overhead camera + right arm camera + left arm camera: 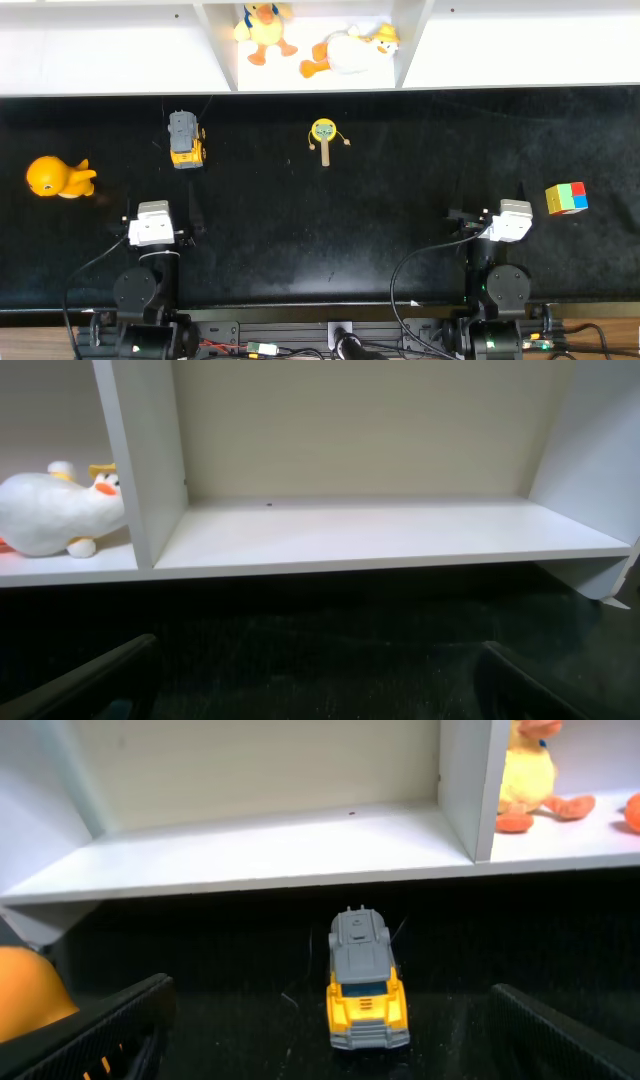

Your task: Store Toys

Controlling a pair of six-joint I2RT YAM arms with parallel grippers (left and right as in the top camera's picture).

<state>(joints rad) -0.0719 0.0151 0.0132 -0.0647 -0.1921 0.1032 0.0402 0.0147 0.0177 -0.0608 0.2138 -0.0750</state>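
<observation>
The toy truck (186, 139) sits just short of the shelf (110, 50), lengthwise toward it and dead ahead of the left gripper (152, 225), jaws spread. The right gripper (510, 222), also spread, stands far along the shelf; left looks nearer.

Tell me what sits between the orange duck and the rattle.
The yellow-and-grey toy truck stands between the orange duck and the rattle; the top view shows it.
</observation>
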